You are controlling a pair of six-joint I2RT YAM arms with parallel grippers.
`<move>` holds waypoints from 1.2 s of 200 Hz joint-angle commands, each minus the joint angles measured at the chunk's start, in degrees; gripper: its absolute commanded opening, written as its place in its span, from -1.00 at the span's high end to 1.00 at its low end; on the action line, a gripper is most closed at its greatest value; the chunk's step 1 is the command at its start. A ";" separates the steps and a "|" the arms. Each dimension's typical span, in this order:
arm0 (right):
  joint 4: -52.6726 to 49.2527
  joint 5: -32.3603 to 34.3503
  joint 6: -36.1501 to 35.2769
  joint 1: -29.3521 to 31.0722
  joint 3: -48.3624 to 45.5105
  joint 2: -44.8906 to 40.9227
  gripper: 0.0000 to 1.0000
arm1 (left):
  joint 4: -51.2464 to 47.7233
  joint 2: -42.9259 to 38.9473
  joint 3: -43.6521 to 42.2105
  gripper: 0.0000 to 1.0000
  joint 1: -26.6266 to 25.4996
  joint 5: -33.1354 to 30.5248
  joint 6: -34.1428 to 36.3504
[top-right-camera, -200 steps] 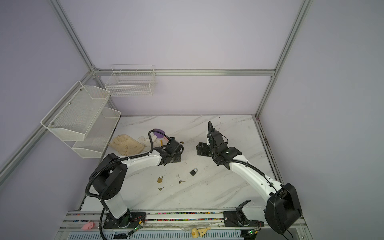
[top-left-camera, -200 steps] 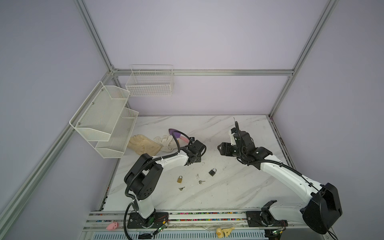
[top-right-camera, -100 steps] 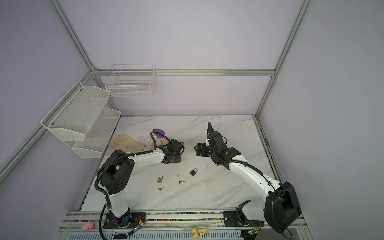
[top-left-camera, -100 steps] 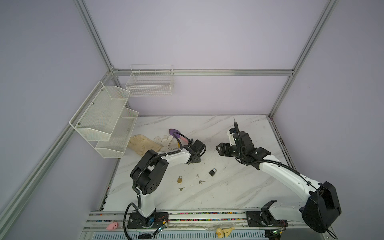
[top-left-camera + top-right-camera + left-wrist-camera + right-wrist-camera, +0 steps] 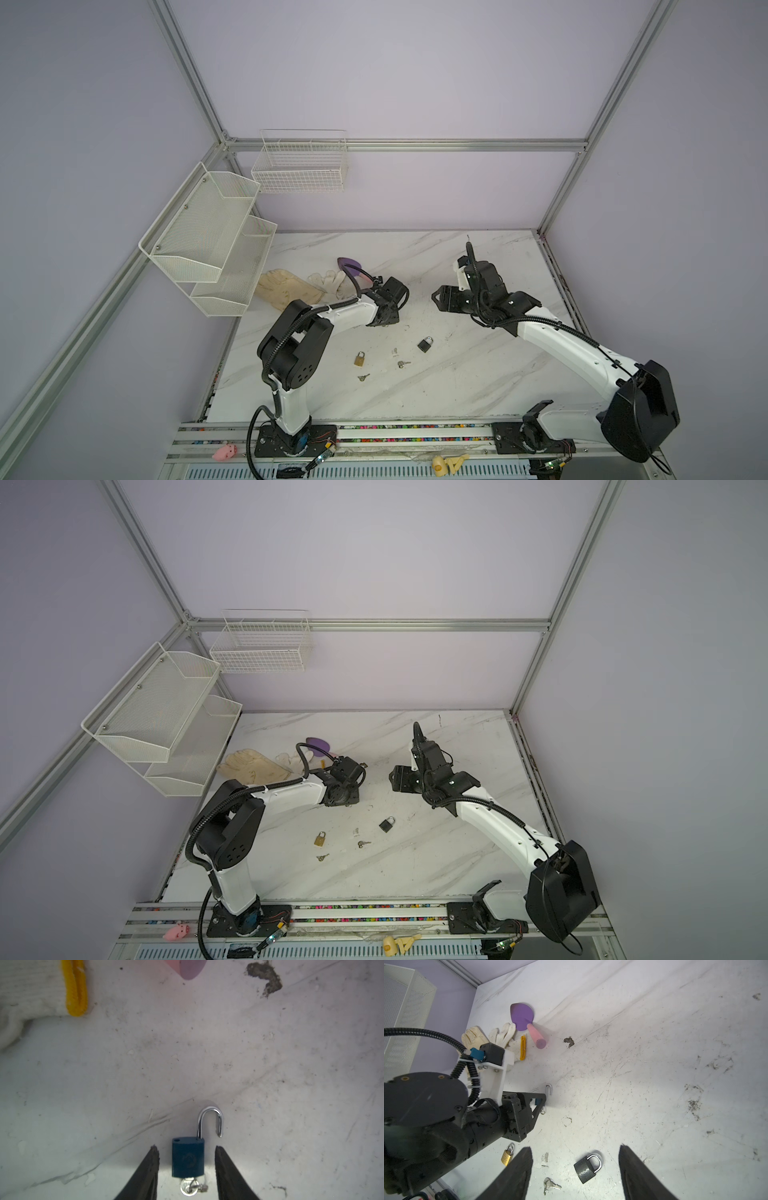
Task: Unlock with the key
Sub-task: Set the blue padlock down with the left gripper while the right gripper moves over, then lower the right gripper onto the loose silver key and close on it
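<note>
Blue padlock (shackle sprung) inside parted left claw, gaps either side, right claw spread wide, bare marble ahead.

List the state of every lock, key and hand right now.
blue padlock: shackle open.
key: inserted in the blue padlock's keyhole.
left hand: open, fingers either side of the blue padlock, gaps showing.
right hand: open, empty.
black padlock: shackle shut.
brass padlock: shackle shut.
loose keys: on the table, in no lock.
</note>
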 commanded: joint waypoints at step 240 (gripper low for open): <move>6.01 19.76 35.74 36.67 -7.89 13.10 -0.03 | 6.23 -52.42 -25.82 -0.12 1.70 7.65 -1.81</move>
